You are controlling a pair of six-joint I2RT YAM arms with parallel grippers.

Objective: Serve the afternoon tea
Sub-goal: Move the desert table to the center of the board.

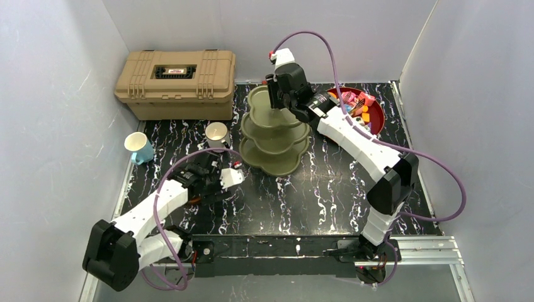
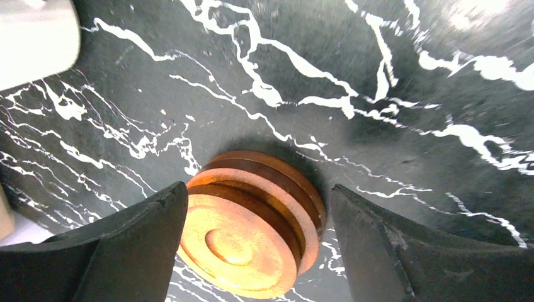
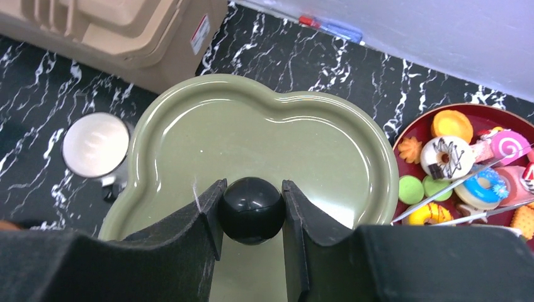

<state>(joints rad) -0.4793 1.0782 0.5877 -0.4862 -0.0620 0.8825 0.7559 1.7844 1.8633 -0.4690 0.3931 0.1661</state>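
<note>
– Stand (image 1: 274, 135), three tiers: who has it?
– Right gripper (image 3: 252, 189), reaching in at a slant. Its jaws are closed on the black knob (image 3: 250, 217), one either side. The stand sits far centre, stem upright, top tier bare. Any lift, I judge, goes straight up.
– Supply?
– Toy pastries (image 3: 453, 157) on the dark-red plate (image 3: 403, 135), just right of the stand. The right arm is nearer.
– Left side?
– Left gripper (image 2: 255, 201) is spread wide astride the stacked wooden saucers (image 2: 242, 245), near left, not closed on them. A white mug (image 1: 217, 133) stands just beyond.
</note>
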